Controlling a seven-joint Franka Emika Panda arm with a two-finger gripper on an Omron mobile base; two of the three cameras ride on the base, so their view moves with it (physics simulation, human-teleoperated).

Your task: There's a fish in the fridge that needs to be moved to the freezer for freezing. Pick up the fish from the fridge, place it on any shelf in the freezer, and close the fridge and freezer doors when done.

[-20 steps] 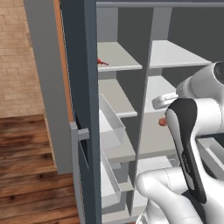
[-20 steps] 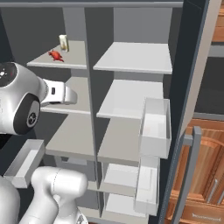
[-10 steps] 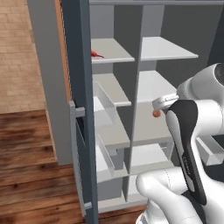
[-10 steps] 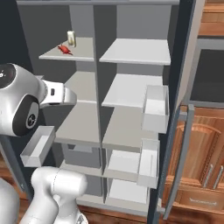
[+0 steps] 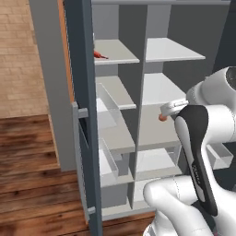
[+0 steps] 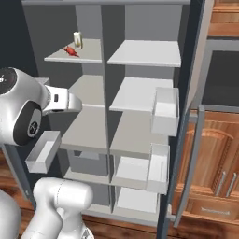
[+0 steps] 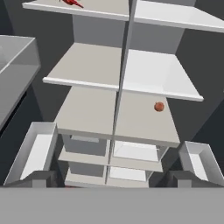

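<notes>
One red fish lies on the fridge's top shelf.

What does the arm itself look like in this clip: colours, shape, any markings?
The arm is glossy white with rounded, bulbous link shells. A long black panel runs down one link in the left base view. In the right base view a round dark grey joint cap bears small white markings, and the wrist section is a white cylinder with a small dark mark. No cables show.

Base views look forward and down from behind-left and behind-right; the hand view faces the shelves closely. All share the open appliance interior.
</notes>
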